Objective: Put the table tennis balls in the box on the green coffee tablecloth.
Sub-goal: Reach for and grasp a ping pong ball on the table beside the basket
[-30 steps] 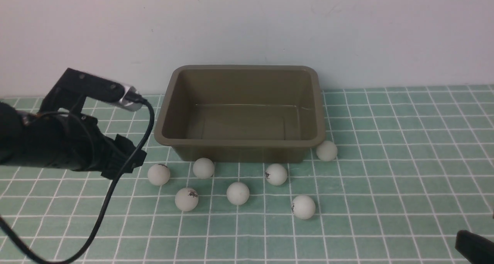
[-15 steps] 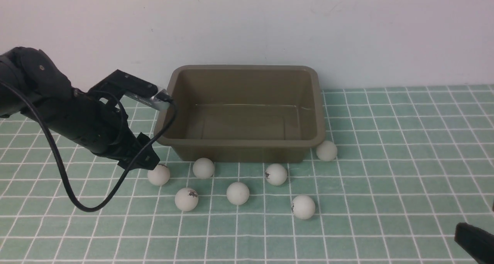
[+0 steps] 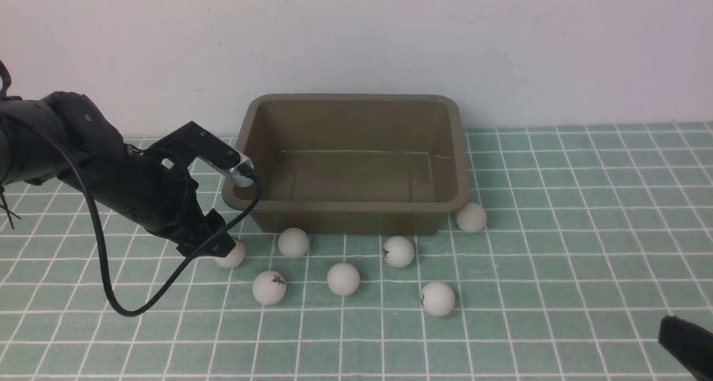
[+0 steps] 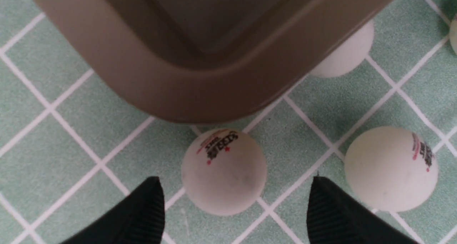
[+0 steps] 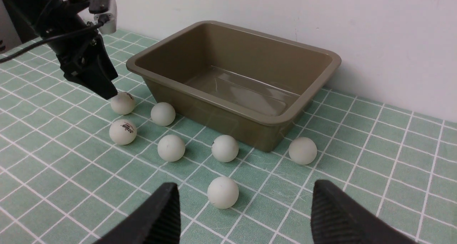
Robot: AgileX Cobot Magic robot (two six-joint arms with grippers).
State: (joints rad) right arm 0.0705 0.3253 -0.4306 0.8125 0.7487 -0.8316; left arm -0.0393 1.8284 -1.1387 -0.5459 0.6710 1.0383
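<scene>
- Plain white wall (image 3: 501, 47) at the back. The surface is covered by the green coffee tablecloth (image 3: 585, 247) with its white grid.
- The left hand (image 4: 235, 187) has just swung in from the left side and dropped low. Its black fingers are spread wide, one on either side of the leftmost ball (image 3: 237, 257), and as far as I can see it's not pinching yet.
- So I'd say the first pick is about to happen. The box (image 3: 345, 205) is empty and all seven table tennis balls (image 3: 343, 279) are sitting on the cloth along its near side.
- Tight spot though: the box's rounded corner rim is just beside that ball, and a logo ball (image 3: 269, 287) sits close to one finger. A sloppy close could nudge the neighbour and send it rolling.
- The lift has to clear the rim, then it's a short hop over into the box. Plenty of open room above.
- The arm's black cable (image 3: 128, 308) droops to the cloth on the left, away from the balls.
- The right hand (image 5: 246, 188) hangs at the near right corner, fingers apart with nothing between them, well apart from the box. Loads of bare cloth on that side.
</scene>
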